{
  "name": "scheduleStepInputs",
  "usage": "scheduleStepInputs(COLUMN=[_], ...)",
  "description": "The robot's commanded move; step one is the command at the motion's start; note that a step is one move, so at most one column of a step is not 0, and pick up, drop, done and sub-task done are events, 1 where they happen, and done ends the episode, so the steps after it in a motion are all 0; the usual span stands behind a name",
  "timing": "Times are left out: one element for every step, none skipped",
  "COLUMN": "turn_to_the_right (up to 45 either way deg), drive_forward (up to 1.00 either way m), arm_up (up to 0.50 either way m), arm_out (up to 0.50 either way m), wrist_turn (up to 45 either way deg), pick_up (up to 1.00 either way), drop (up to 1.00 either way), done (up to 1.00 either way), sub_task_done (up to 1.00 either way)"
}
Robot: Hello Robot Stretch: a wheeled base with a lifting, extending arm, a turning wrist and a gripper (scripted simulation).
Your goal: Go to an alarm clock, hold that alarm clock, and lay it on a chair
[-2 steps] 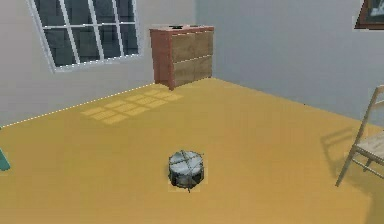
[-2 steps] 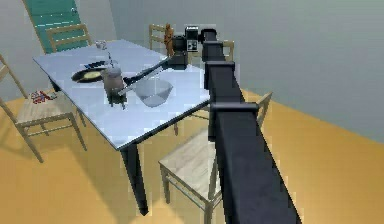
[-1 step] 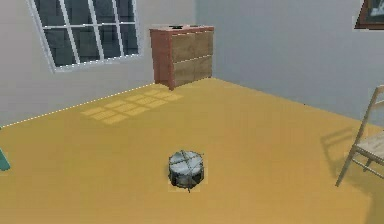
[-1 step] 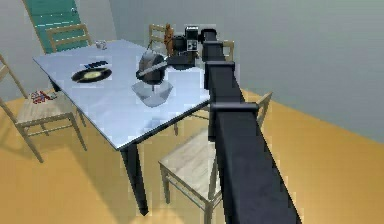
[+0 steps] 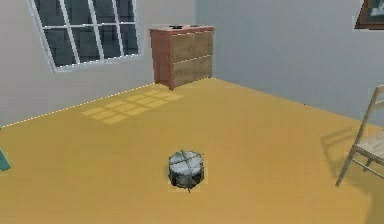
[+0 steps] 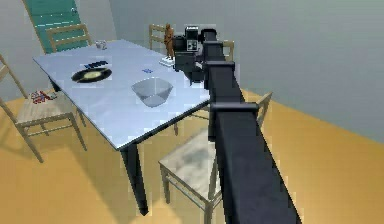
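In the arm side view we see the arm point(image 6: 235, 140) reach over the pale table point(image 6: 110, 115), with the gripper point(image 6: 183, 58) at the table's far edge on that view's right. We cannot tell how its fingers stand, nor whether it holds anything, since small things stand on the table behind it. A white bowl point(image 6: 152, 91) sits near the table's middle and a dark plate point(image 6: 90, 73) toward its left corner. A wooden chair point(image 6: 195, 165) stands by the near corner. We cannot tell which small shape is the alarm clock. In the forward view a round grey thing point(image 5: 186, 168) lies on the floor, well apart from a wooden dresser point(image 5: 182, 55).
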Motion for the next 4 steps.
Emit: scheduleStepInputs(turn_to_the_right=[0.0, 0.0, 0.0, 0.0], drive_forward=[0.00, 0.00, 0.00, 0.00], arm_up=[0.00, -0.30, -0.32, 0.00], arm_out=[0.00, 0.00, 0.00, 0.00], wrist_turn=[18.0, 0.0, 0.0, 0.0], pick_up=[0.00, 0.00, 0.00, 0.00], drop=[0.00, 0.00, 0.00, 1.00], done=[0.00, 0.00, 0.00, 0.00], sub_task_done=[0.00, 0.00, 0.00, 0.00])
